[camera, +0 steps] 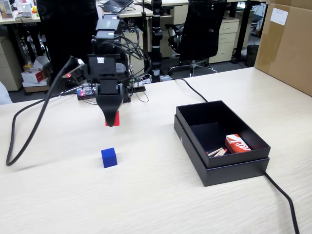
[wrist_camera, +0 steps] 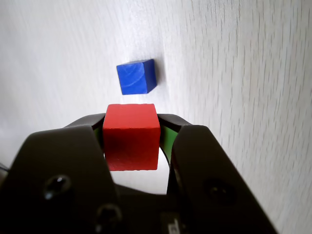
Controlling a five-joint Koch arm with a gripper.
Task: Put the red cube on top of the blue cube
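The red cube point(wrist_camera: 131, 135) is clamped between my gripper's point(wrist_camera: 131, 123) two black jaws, one pressing each side. In the fixed view the gripper point(camera: 111, 122) hangs above the table with the red cube point(camera: 116, 118) mostly hidden behind the jaw. The blue cube point(camera: 108, 157) sits on the light wooden table, nearer the camera than the gripper and slightly left of it. In the wrist view the blue cube point(wrist_camera: 136, 76) lies just beyond the red cube, apart from it.
An open black box point(camera: 220, 161) stands right of the cubes, holding a red-and-white carton point(camera: 237, 144) and some sticks. A thick black cable point(camera: 29, 131) curves over the table's left; another cable point(camera: 282, 195) runs past the box. A cardboard box point(camera: 287, 44) stands at far right.
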